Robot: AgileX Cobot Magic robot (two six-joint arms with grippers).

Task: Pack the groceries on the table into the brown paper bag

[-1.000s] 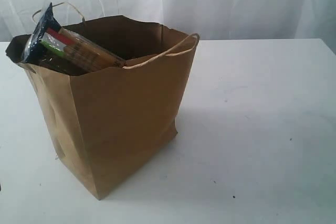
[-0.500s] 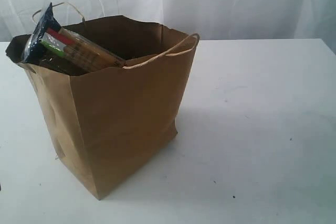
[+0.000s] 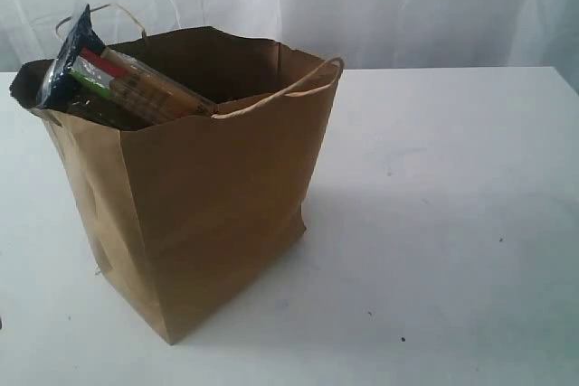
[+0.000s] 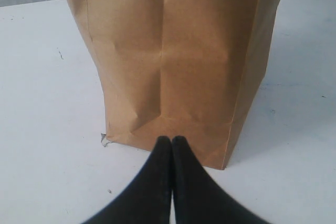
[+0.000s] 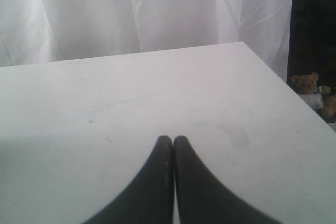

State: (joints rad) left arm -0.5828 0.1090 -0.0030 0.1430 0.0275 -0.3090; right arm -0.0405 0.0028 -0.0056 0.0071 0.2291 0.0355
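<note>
**On the counter, all is still and the packing looks done**

Across the last second nothing has changed in the exterior view. The brown paper bag (image 3: 217,214) stands upright in the left half of the frame, exactly where it stood a second ago. The spaghetti packet (image 3: 136,83) slants out of its mouth at the upper left as before, its dark end poking above the rim. One twisted handle (image 3: 289,88) droops along the near edge. Neither of my arms shows in that view.

My left jaws are pressed together tip to tip and hold nothing. They sit low over the counter (image 3: 452,223) and point at the foot of the bag. They must be apart from it, since the exterior view shows no arm near it. My right jaws are likewise closed and empty. They face bare white counter that runs out to the white curtain (image 5: 157,9), with a teddy bear (image 5: 307,83) off beyond the counter's edge.

I read this stillness as the end of the job, not a pause in it. I can find no grocery lying on any stretch of counter that I see. The other items are presumably down inside the bag, though its walls hide them and I cannot confirm that. The packet leaning out is the only loose end, and I judge it lodged well enough to stay.
</note>
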